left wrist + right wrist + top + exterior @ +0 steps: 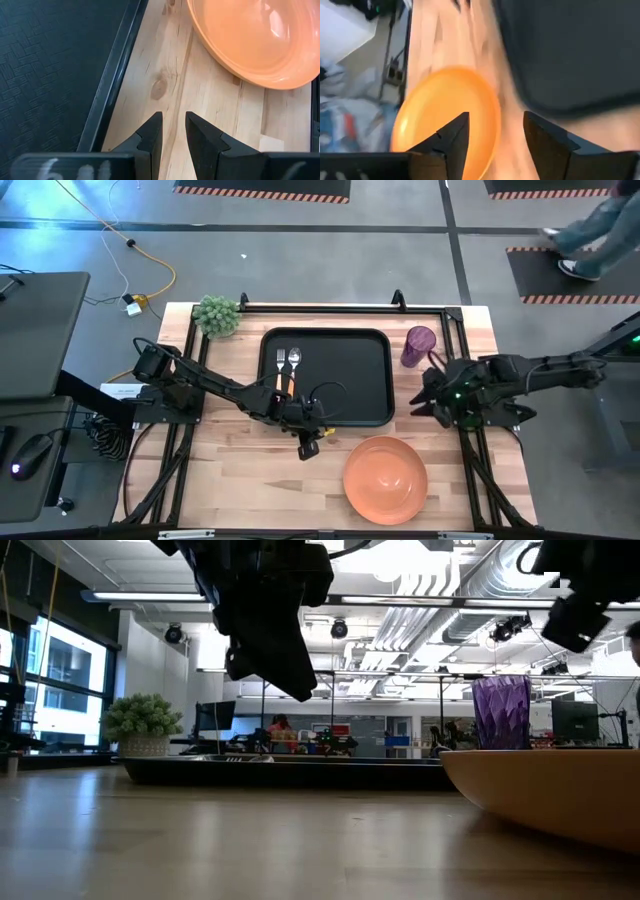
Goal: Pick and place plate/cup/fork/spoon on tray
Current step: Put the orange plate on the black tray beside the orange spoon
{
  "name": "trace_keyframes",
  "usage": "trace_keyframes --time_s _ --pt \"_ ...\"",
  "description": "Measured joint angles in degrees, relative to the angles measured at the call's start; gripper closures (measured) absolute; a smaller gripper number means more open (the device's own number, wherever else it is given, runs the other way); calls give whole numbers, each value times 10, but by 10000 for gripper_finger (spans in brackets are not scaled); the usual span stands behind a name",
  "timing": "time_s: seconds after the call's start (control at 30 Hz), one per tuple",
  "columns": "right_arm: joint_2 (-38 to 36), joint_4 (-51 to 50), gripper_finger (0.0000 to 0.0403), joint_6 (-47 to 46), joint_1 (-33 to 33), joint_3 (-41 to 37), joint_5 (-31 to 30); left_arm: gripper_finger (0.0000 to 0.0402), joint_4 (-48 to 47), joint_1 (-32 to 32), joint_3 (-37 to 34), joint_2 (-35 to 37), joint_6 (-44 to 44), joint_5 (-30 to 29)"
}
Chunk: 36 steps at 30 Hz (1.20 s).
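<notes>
The black tray (350,395) lies mid-table. On it, at its left part, the fork (281,365) and the spoon (295,363) lie side by side, handles toward the near edge. The purple cup (419,345) stands on the table right of the tray; it also shows in the low view (500,712). The orange plate (385,478) rests on the wood near the front edge. My left gripper (174,125) hangs over bare wood just beside the tray's near rim, its fingers a narrow gap apart and empty. My right gripper (495,130) is open and empty, right of the tray and near the cup.
A small potted plant (217,315) stands at the table's far left corner. Bare wood lies left of the tray and between the tray and the plate. A person's legs (590,230) show on the floor beyond the far right.
</notes>
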<state>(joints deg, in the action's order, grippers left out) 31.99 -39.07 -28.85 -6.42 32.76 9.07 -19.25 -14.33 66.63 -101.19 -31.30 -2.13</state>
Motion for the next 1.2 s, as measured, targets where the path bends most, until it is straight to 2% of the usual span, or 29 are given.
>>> trace_keyframes --time_s 0.17,0.3,0.47,0.77,0.93,1.2 --pt "52 -24 218 -88 -4 3 79 326 0 0 0 0 0 -1" --pt "92 -30 226 -130 -32 2 84 326 0 0 0 0 0 -2" --pt "140 -29 237 -184 -86 2 70 326 0 0 0 0 0 -2" --pt "221 -14 242 -261 -177 2 -25 326 -1 0 0 0 0 -2" --pt "271 -2 242 -268 -198 2 -54 326 -1 0 0 0 0 -2" --pt "341 45 242 -268 -200 1 -56 326 -1 0 0 0 0 -2"
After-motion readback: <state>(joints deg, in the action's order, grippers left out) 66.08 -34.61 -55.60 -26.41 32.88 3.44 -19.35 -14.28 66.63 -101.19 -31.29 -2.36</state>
